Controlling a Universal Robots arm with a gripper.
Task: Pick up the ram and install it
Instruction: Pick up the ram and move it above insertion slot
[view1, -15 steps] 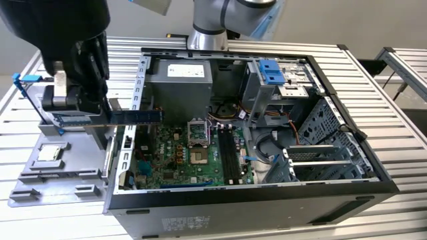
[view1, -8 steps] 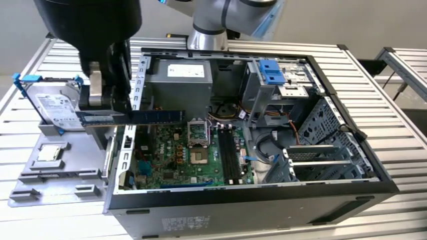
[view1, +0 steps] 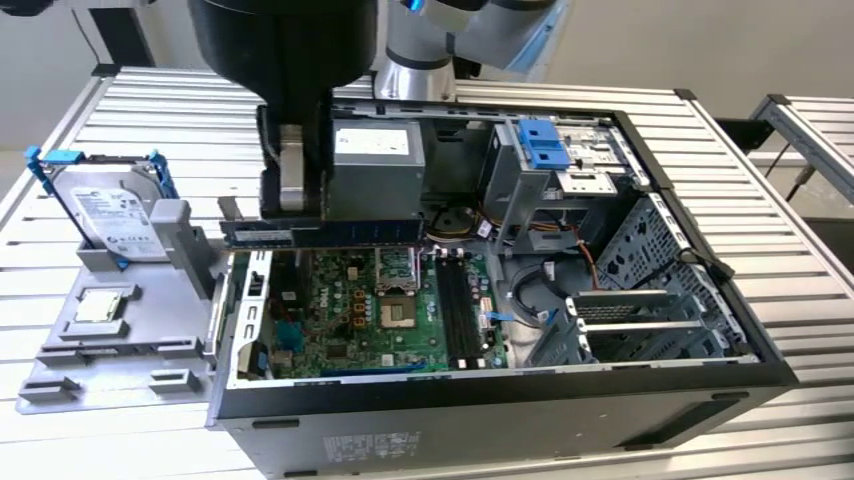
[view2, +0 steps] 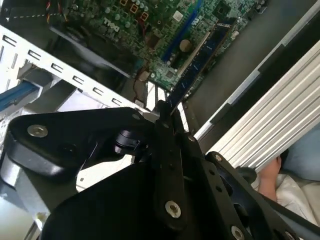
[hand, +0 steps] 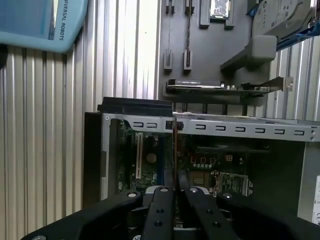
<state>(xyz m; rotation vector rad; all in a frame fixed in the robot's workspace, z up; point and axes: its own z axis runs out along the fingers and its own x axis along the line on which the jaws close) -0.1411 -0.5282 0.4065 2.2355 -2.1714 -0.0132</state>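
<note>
Gripper: the black two-finger gripper (view1: 294, 205) hangs over the open computer case (view1: 467, 410), its fingers (hand: 162, 197) pressed together on a thin board.
Held: the ram (view1: 360, 232), pinched partway along its length; it lies level and on edge across the exterior view.
Ram in both wrist views: edge-on as a thin dark line (hand: 175, 145) running out from between the fingertips, and as a dark blue strip (view2: 200, 55) reaching away from them.
Ram position: in the air above the green motherboard (view1: 347, 300), near the case wall on the exterior view's left.
Memory slots: the long black slots (view1: 461, 300) lie lower and toward the exterior view's right, apart from the ram.
Beside the case: a grey fixture (view1: 120, 340) carrying a processor chip (view1: 100, 308).
Hard drive: a silver drive with blue brackets (view1: 114, 215) stands propped in the fixture.
Graphics card: on the fixture, just beside the case edge (hand: 215, 86).
Underneath: a slatted metal table (view1: 174, 110).
</note>
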